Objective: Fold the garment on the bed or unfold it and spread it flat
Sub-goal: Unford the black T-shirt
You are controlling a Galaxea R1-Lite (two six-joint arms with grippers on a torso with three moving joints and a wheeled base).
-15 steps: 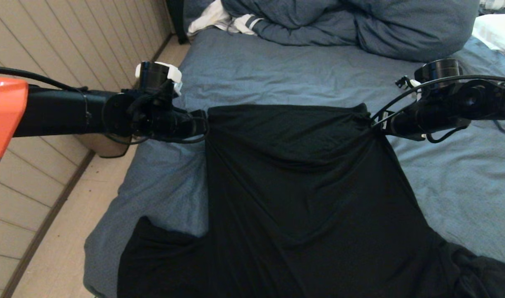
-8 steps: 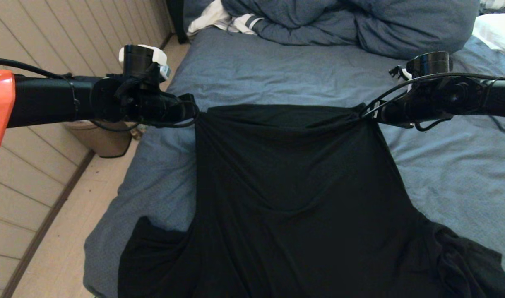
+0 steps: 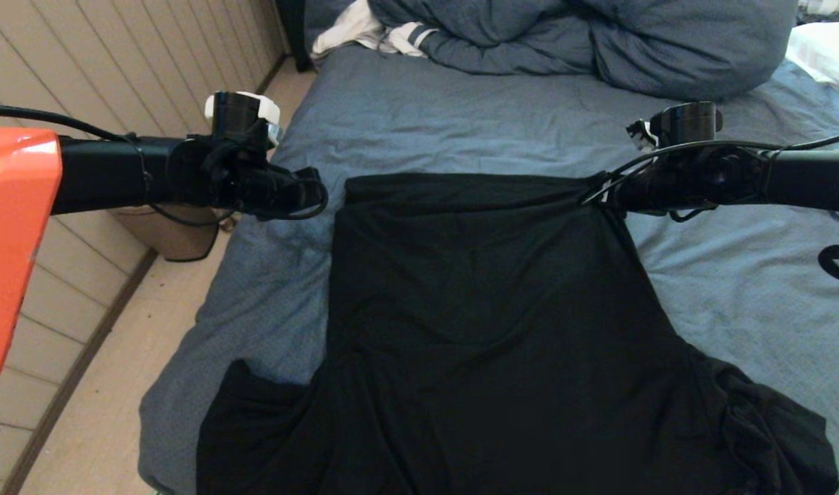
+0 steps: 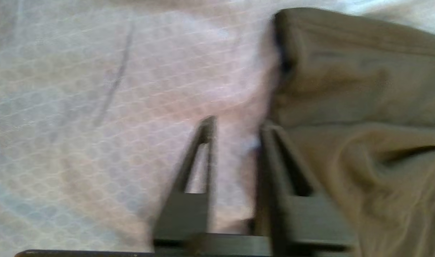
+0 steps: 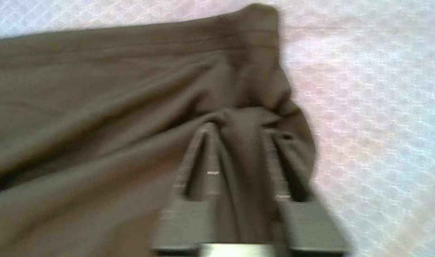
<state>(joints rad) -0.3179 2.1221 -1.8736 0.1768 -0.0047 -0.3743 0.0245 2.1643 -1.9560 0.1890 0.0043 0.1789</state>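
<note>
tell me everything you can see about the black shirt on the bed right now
The black shirt is thin, soft, plain on the side showing, lying mostly spread on the blue-grey bed, straight hem farthest from the robot, sleeves nearest, the right one bunched. The left claw stands open beside one hem corner, clear of it. The right claw is open with a pinched ridge of cloth between its fingers.

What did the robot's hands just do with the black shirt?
Both let go of the shirt. The left gripper opened and drew off its corner; the right gripper opened with cloth still bunched between its fingers. The far hem stayed on the bed. Duvet unchanged.
</note>
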